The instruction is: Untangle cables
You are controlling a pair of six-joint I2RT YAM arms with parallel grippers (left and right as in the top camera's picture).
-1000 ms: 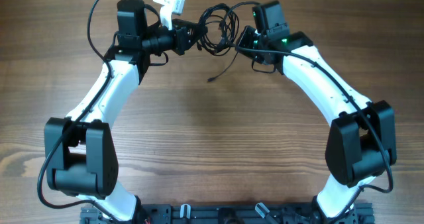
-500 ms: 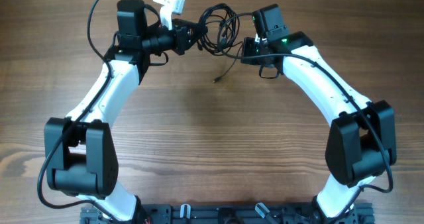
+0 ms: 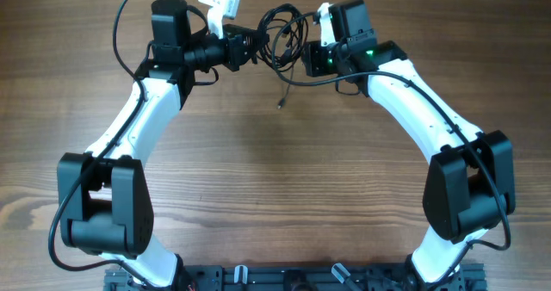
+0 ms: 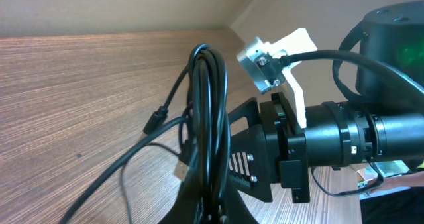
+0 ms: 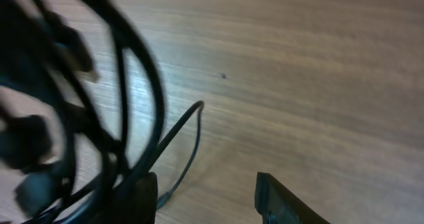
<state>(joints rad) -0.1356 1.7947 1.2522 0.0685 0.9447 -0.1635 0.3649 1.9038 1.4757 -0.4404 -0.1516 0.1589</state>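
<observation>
The tangle of thin black flexible cables [image 3: 281,38] hangs between the two arms at the far edge of the brown wood-grain worktop [image 3: 275,179], lifted off the surface rather than lying flat on it. The left pincer [image 3: 244,50] is clenched on the cables: in the left wrist view several loops [image 4: 209,98] rise upright in a tight bundle from the point at the bottom of the picture where its jaws meet. One strand with a small plug end [image 4: 154,121] bends off to the left of that bundle.

From overhead, a single loose strand drops out of the knot toward the near side, and its small plug tip [image 3: 281,104] hangs over bare wood, well apart from both arms.

The right pincer [image 3: 312,58] sits just beside the right side of the tangle. In its own wrist view its fingers [image 5: 144,196] stand apart with bare wood showing between them, so it is released. The blurred cable loops [image 5: 126,85] pass close by its left finger, and one thin strand [image 5: 189,128] curves down between the fingers; whether any strand touches the finger cannot be told.
</observation>
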